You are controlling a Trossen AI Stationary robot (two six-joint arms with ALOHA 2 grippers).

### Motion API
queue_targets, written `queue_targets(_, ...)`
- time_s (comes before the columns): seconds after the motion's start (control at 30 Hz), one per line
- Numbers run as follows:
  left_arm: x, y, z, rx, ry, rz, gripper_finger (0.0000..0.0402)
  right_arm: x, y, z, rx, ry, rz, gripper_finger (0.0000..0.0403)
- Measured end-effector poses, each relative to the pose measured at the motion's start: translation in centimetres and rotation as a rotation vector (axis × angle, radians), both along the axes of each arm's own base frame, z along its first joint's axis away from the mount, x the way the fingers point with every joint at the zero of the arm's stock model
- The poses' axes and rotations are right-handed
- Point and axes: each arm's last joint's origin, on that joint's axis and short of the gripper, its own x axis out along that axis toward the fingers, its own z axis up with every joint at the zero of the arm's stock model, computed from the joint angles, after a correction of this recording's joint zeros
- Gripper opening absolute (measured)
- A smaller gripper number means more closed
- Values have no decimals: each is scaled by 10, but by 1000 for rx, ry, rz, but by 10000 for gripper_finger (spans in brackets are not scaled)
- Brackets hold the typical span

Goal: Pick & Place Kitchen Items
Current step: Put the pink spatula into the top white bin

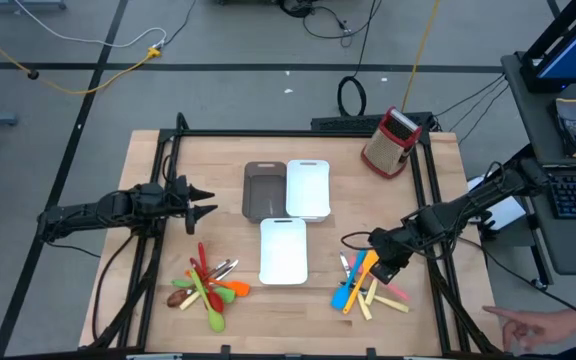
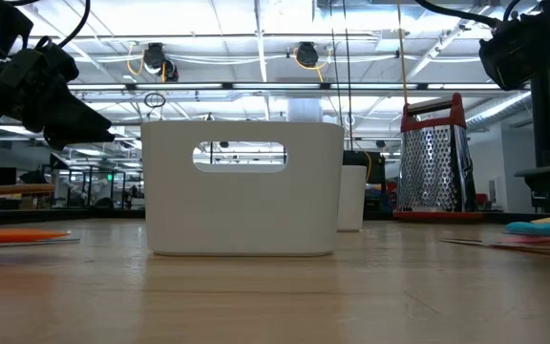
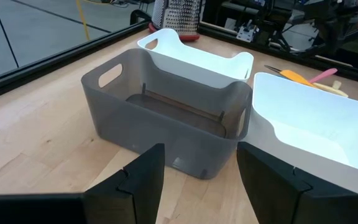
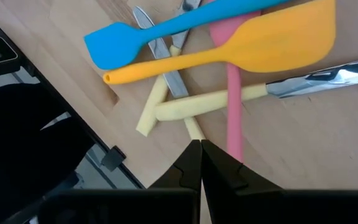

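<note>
Two heaps of kitchen items lie flat on the wooden table. The right heap (image 1: 368, 285) holds a blue spatula (image 4: 166, 31), an orange spatula (image 4: 253, 43), a pink utensil (image 4: 234, 106) and cream-handled knives (image 4: 210, 102). The left heap (image 1: 206, 285) has red, green, orange and brown spoons. My right gripper (image 4: 201, 149) hangs shut above the right heap, well clear of the table, pointing steeply down. My left gripper (image 3: 201, 155) waits open at the table's left (image 1: 208, 202), facing the trays.
A dark-brown tray (image 1: 265, 190) and a white tray (image 1: 308, 188) stand side by side mid-table, and another white tray (image 1: 284, 250) stands nearer. A red-and-metal box grater (image 1: 390, 142) is at the far right. A person's hand (image 1: 538, 325) shows off the table's near right corner.
</note>
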Motion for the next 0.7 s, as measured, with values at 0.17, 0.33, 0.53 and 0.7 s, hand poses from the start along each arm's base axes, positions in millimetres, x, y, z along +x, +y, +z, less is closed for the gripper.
queue_targets(0.17, 0, 0, 0, 0, 0, 2, 207, 0, 0, 0, -2, -3, 6, 0)
queue_targets(0.33, 0, 0, 0, 0, 0, 2, 207, 0, 0, 0, 0, 4, -6, 0)
queue_targets(0.53, 0, 0, 0, 3, 1, 2, 207, -1, 0, 0, 1, 19, -23, 7)
queue_targets(0.7, 0, 0, 0, 6, 1, 2, 207, -1, 0, 0, 2, 19, -23, 44)
